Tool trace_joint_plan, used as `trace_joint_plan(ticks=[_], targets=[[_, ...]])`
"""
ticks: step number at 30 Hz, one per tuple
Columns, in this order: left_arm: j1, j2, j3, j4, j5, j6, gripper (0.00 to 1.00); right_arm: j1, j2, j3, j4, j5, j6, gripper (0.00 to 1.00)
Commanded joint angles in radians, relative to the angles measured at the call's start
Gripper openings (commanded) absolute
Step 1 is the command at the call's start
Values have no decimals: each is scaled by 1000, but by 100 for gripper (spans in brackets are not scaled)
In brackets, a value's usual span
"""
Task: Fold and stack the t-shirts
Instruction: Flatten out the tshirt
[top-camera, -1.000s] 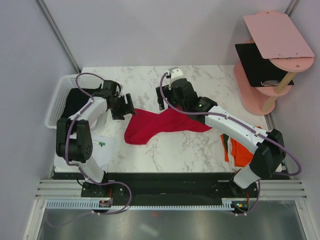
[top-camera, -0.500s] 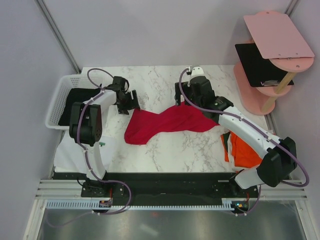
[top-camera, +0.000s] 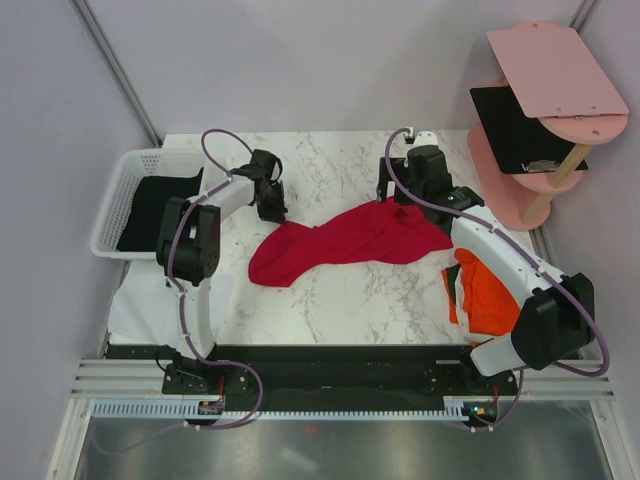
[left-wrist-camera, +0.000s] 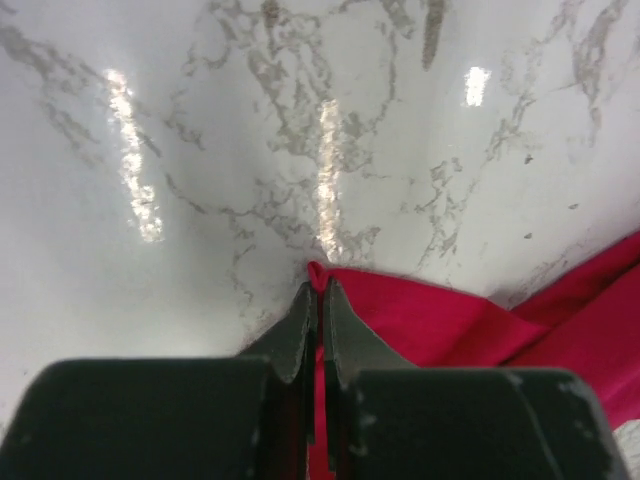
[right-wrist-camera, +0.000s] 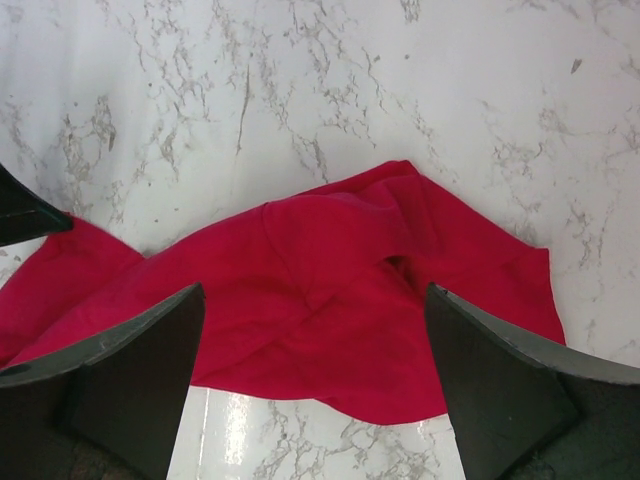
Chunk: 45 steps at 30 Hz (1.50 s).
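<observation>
A crimson t-shirt lies crumpled across the middle of the marble table. My left gripper is at the shirt's far-left corner; in the left wrist view its jaws are shut on a pinch of the crimson cloth. My right gripper hangs above the shirt's far-right part. The right wrist view shows it wide open, with the crimson shirt spread below and nothing between the fingers. An orange-red t-shirt lies at the table's right edge. A black t-shirt sits in the basket.
The white mesh basket stands at the table's left edge. A white cloth lies at the near left corner. A pink tiered shelf holding a flat black board stands off the far right corner.
My left gripper moved right to the shirt's corner and shut on it. My right gripper moved right and farther back, staying open. The shirt's right part now lies less hidden by my right arm.
</observation>
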Motion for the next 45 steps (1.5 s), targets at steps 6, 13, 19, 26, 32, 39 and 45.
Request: trace_joint_plan(ticks=[6, 13, 19, 26, 32, 39, 45], targets=[[7, -184, 129, -172, -214, 66, 2, -97, 158, -24, -8, -176, 67, 97], [22, -293, 138, -209, -286, 83, 2, -152, 261, -25, 22, -271, 102, 97], [25, -364, 160, -232, -286, 99, 2, -181, 386, 0, 102, -369, 147, 95], [27, -373, 175, -252, -279, 106, 2, -180, 533, 56, 251, -413, 228, 88], [27, -373, 164, -256, -291, 119, 2, -177, 492, 64, 288, -342, 243, 0], [27, -364, 166, -262, -318, 125, 2, -174, 265, 44, 234, -275, 179, 0], [34, -364, 154, -273, -340, 117, 2, -154, 51, 8, 136, -336, 179, 0]])
